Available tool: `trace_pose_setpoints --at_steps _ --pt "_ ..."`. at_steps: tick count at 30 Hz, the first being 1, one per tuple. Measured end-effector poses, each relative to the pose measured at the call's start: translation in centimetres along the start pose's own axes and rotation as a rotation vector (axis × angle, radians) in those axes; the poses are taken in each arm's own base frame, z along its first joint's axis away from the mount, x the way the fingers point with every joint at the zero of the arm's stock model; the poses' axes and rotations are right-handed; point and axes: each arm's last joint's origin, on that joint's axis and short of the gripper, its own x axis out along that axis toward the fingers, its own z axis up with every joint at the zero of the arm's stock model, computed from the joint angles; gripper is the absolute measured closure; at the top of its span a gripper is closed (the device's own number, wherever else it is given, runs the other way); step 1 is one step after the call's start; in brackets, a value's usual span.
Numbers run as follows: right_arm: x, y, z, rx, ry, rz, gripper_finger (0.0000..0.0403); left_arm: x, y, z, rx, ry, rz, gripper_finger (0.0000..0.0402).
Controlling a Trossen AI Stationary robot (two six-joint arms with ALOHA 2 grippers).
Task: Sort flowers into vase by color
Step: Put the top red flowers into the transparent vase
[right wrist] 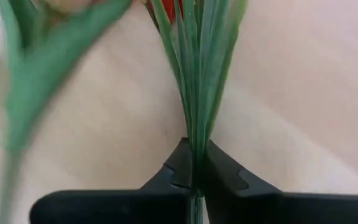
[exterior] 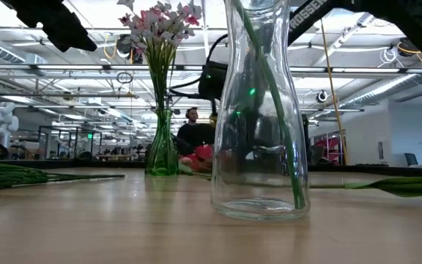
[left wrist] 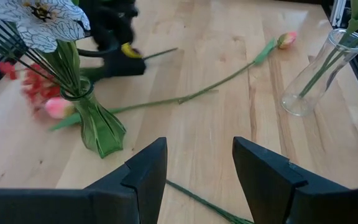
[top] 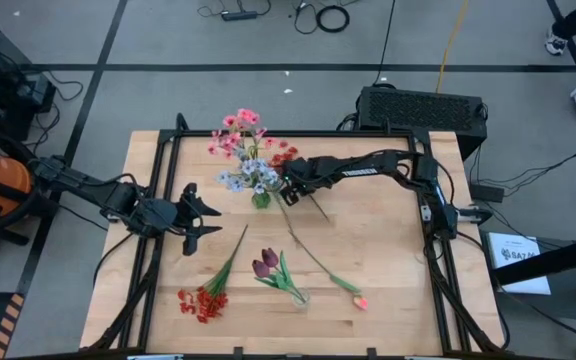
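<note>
Now the right gripper (right wrist: 194, 180) is pinching a red flower's stems (right wrist: 197, 74) (left gripper (left wrist: 197, 168) gaping, idle); lifting should stay slow beside the green vase (top: 260, 199).

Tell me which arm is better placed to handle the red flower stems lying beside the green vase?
Right: its gripper has its jaws already shut on those green stems by the green vase. The left gripper waits open, farther away.
</note>
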Motion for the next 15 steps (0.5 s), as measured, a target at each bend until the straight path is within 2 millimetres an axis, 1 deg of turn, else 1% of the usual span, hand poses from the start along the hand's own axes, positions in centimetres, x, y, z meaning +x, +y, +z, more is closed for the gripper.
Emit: trace_pose_setpoints --at_steps 5,7,11,15 --pt "-2.6 -0.2 -1.5 0.034 0.004 -0.077 0.0398 0.0 0.0 0.0 0.000 0.000 0.000 0.0212" --pt "-3.6 -0.4 -2.4 0.055 -0.014 -0.094 0.0398 0.0 0.0 0.0 0.000 0.001 0.000 0.0212" --pt "-4.9 -1.4 -5.5 0.161 -0.036 -0.110 0.0398 0.0 0.0 0.0 0.001 0.000 0.000 0.0212" --pt "-6.8 -2.9 -9.2 0.306 -0.089 -0.091 0.0398 0.0 0.0 0.0 0.001 0.000 0.000 0.0212"
